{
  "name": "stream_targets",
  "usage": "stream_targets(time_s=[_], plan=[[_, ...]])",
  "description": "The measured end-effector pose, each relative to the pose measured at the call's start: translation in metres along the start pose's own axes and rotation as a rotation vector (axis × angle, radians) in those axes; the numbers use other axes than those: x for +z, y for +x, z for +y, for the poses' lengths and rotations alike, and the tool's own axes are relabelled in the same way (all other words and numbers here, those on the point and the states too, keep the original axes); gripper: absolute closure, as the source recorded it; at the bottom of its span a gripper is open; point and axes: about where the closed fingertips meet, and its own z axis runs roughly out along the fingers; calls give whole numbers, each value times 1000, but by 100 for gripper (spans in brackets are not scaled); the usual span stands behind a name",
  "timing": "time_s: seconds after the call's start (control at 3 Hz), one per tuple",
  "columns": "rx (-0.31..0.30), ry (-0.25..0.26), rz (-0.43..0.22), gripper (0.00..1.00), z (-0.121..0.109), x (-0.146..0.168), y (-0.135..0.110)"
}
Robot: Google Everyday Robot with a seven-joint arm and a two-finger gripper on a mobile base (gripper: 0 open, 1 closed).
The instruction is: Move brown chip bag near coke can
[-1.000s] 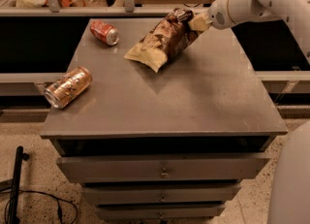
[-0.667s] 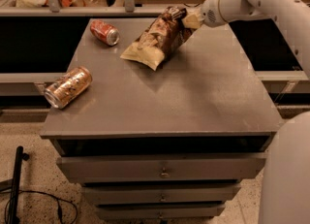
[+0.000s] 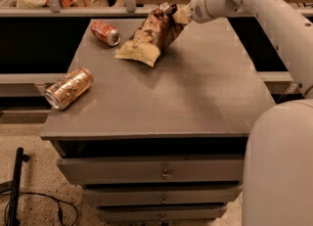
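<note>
The brown chip bag (image 3: 149, 38) hangs tilted over the far middle of the grey table (image 3: 195, 98), its cream lower end touching or just above the top. My gripper (image 3: 177, 15) is shut on the bag's upper end at the far side. The red coke can (image 3: 105, 32) lies on its side at the far left of the table, a short gap left of the bag.
A larger copper-orange patterned can (image 3: 68, 88) lies on its side at the table's left edge. My white arm (image 3: 274, 19) spans the right side. Drawers (image 3: 161, 171) sit below the table front. A black cable (image 3: 19, 191) lies on the floor at left.
My gripper has carried the chip bag leftward, closer to the coke can. Both cans have stayed still.
</note>
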Motion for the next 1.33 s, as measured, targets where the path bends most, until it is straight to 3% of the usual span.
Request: stream_targets(time_s=[0.67,1.33], plan=[[30,7,-26,100,6,26,-21],[46,-25,-24,59,15,35,-26]])
